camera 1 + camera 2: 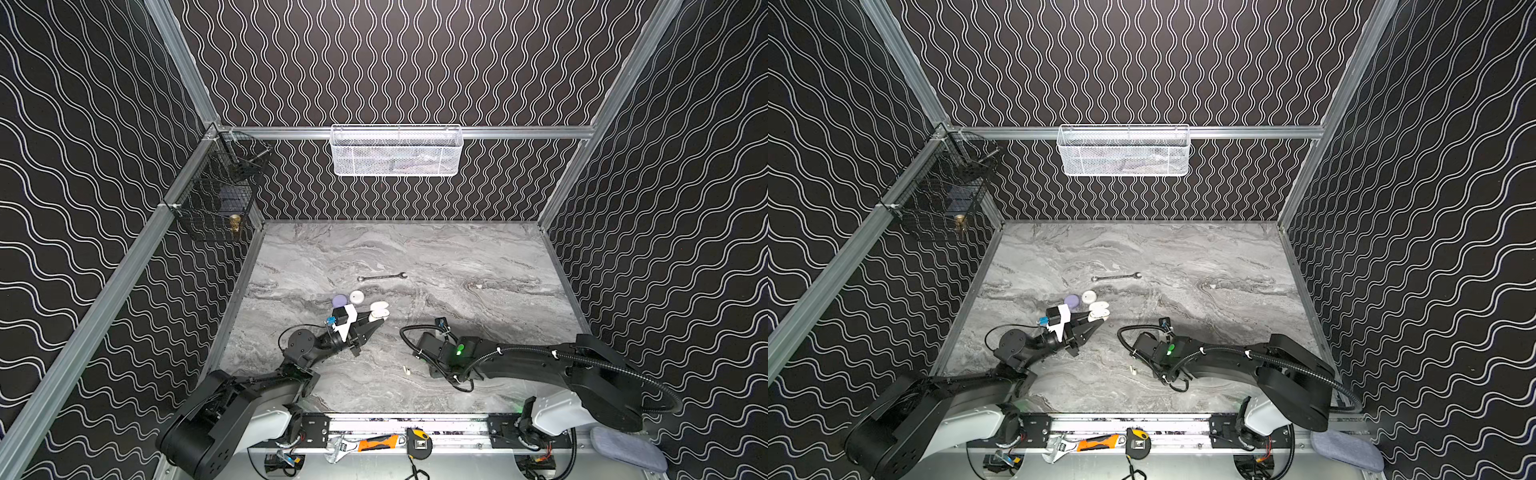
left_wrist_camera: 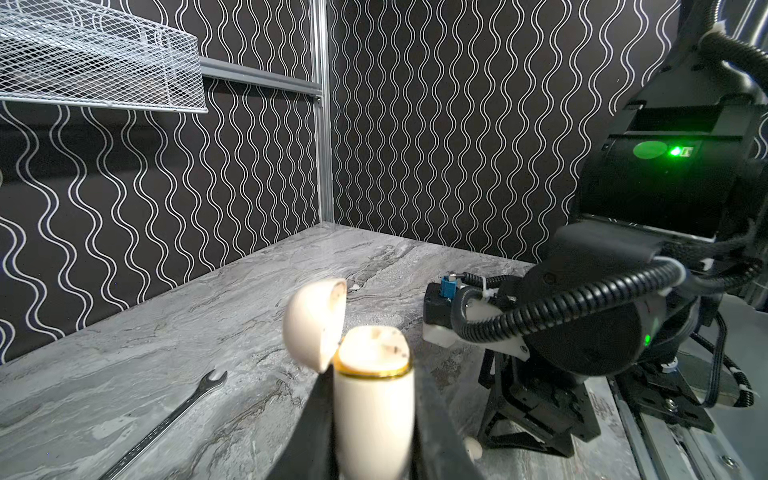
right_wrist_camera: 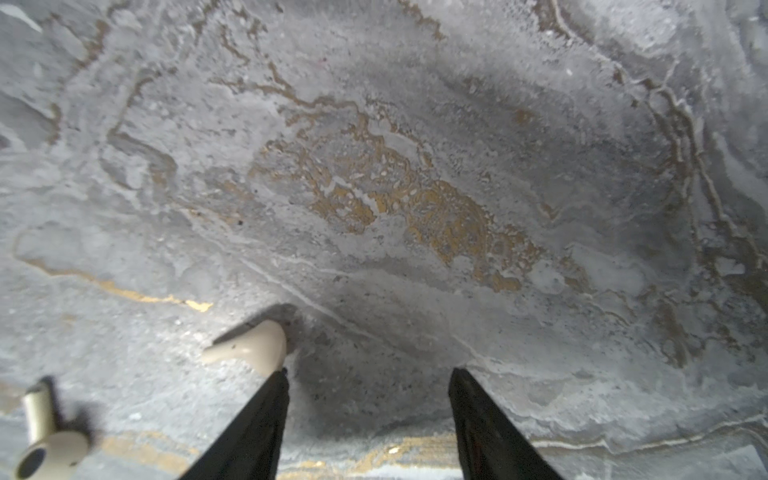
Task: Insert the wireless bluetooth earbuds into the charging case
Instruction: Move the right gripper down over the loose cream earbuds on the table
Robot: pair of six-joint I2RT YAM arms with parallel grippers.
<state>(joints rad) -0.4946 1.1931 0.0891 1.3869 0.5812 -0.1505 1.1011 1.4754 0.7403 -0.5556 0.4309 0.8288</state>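
Note:
My left gripper is shut on the cream charging case, holding it upright with its lid swung open. In both top views the case sits at the left fingertips, left of centre. My right gripper points down at the table, open, with nothing between its fingers. A cream earbud lies just outside one fingertip, touching it. A white stemmed earbud lies farther off. In both top views one earbud shows beside the right wrist, which hides the fingers.
A lavender round case and a white round case lie just behind the left gripper. A slim steel wrench lies farther back. A small white piece sits mid-right. A white mesh basket hangs on the back wall.

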